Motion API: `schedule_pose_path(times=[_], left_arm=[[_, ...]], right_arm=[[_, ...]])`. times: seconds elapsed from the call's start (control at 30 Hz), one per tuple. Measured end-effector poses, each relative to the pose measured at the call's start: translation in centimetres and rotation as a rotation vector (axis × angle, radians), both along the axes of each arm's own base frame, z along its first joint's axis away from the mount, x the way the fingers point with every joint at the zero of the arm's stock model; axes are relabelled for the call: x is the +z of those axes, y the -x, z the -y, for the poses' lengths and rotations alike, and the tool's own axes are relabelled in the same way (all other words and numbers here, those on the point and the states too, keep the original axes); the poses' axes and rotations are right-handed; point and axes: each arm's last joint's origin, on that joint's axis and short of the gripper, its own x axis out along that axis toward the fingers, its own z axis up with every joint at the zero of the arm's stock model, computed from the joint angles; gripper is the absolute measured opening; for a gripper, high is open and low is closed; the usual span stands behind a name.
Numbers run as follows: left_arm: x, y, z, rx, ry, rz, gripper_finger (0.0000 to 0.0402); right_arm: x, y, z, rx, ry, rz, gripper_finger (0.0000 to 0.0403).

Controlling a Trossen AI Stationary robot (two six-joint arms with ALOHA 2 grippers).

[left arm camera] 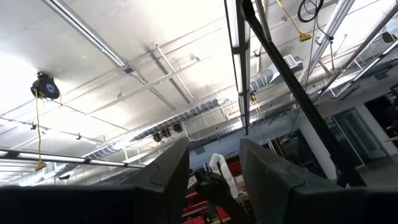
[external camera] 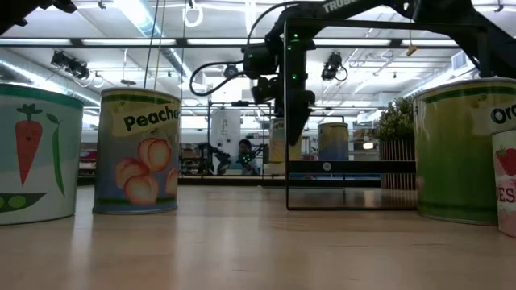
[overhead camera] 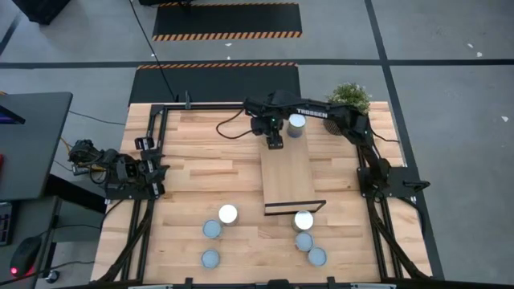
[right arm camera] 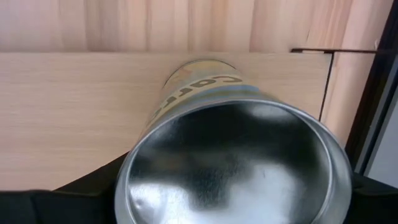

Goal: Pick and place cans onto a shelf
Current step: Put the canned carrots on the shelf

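Note:
My right gripper (overhead camera: pixel 275 141) hangs pointing down over the far end of the shelf (overhead camera: pixel 289 183), shut on a can (right arm camera: pixel 231 163) with a yellowish label. In the low view this can (external camera: pixel 277 142) shows beside the dark fingers. A second can (overhead camera: pixel 297 124) stands on its base at the shelf's far end. Several more cans stand on the table near the front, among them one at the left (overhead camera: pixel 228 213) and one at the right (overhead camera: pixel 303 219). My left gripper (overhead camera: pixel 152 170) is parked at the table's left edge, partly open and pointing up at the ceiling, with nothing in it. My right gripper pinches the can between its two fingers (right arm camera: pixel 87 194), on opposite sides of its wall just under the top rim (right arm camera: pixel 135 163). The fingers come from above, pointing down. The can is upright over the shelf board; I cannot tell whether its base touches the board.
A potted green plant (overhead camera: pixel 350 96) stands at the table's far right corner. The shelf's black wire frame (overhead camera: pixel 294 208) juts out at its near end. Bare board lies between the held can and that end. Cables run along the table's far left (overhead camera: pixel 173 104).

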Motion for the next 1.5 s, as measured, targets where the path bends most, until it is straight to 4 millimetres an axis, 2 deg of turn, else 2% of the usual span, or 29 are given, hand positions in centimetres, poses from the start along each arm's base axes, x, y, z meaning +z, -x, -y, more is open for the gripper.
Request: schedule_pose_path(times=[0.37, 0.83, 1.13, 1.3, 1.5], left_arm=[[0.0, 0.0, 0.0, -0.004, 0.005, 0.000, 0.0149], [0.0, 0.0, 0.0, -0.005, 0.006, 0.000, 0.0149], [0.0, 0.0, 0.0, -0.017, 0.020, 0.001, 0.0149], [0.0, 0.0, 0.0, -0.017, 0.020, 0.001, 0.0149], [0.0, 0.0, 0.0, -0.017, 0.021, 0.004, 0.0149]], right_arm=[[0.2, 0.2, -0.1, -0.023, 0.019, -0.026, 0.0360], [5.1, -0.4, -1.3, -0.074, 0.122, 0.065, 0.0359], [4.7, 0.0, -1.2, -0.103, 0.122, 0.023, 0.0357], [5.6, 0.0, -1.5, -0.091, 0.175, 0.045, 0.0356], [6.1, -1.4, -2.8, 0.025, 0.171, 0.156, 0.0356]])
